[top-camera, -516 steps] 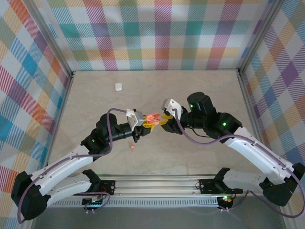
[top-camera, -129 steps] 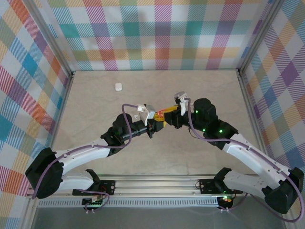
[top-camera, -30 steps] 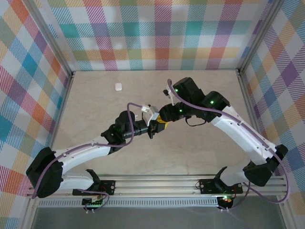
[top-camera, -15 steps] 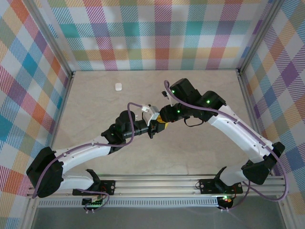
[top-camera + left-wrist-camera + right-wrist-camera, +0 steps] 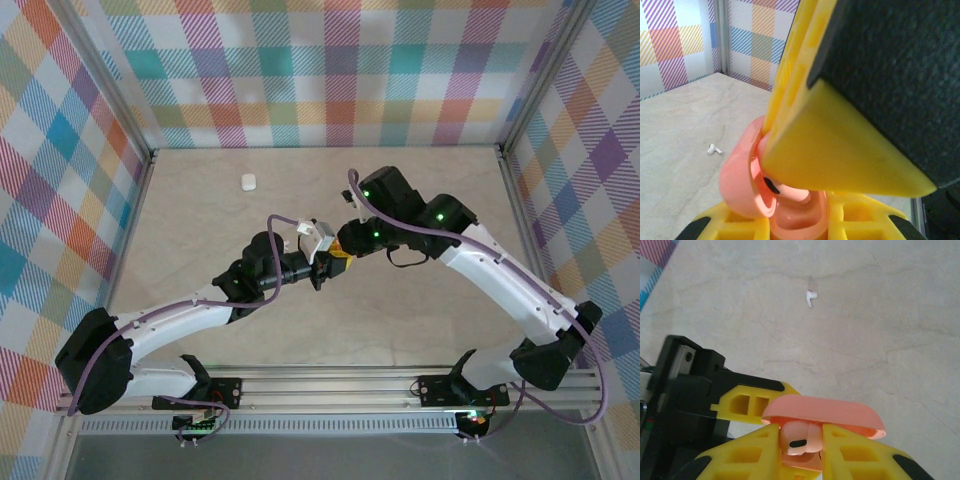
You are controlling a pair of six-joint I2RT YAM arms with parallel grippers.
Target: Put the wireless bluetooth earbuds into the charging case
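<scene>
Scanning for lettering now, and nothing legible comes up. No brand or number reads on the salmon-pink charging case [image 5: 825, 416], and none on the white earbud [image 5: 810, 298] lying beyond it. The small circuit board [image 5: 195, 423] at the near rail is too tiny to read.

**Case mid-table, strays behind**

At the top view's centre, the left gripper [image 5: 322, 270] and right gripper [image 5: 342, 258] meet at the charging case [image 5: 825, 415], with an earbud [image 5: 799, 440] inside it. A second case [image 5: 248, 182] lies upper left on the table [image 5: 420, 300]. A loose earbud [image 5: 810, 298] lies beyond.
</scene>
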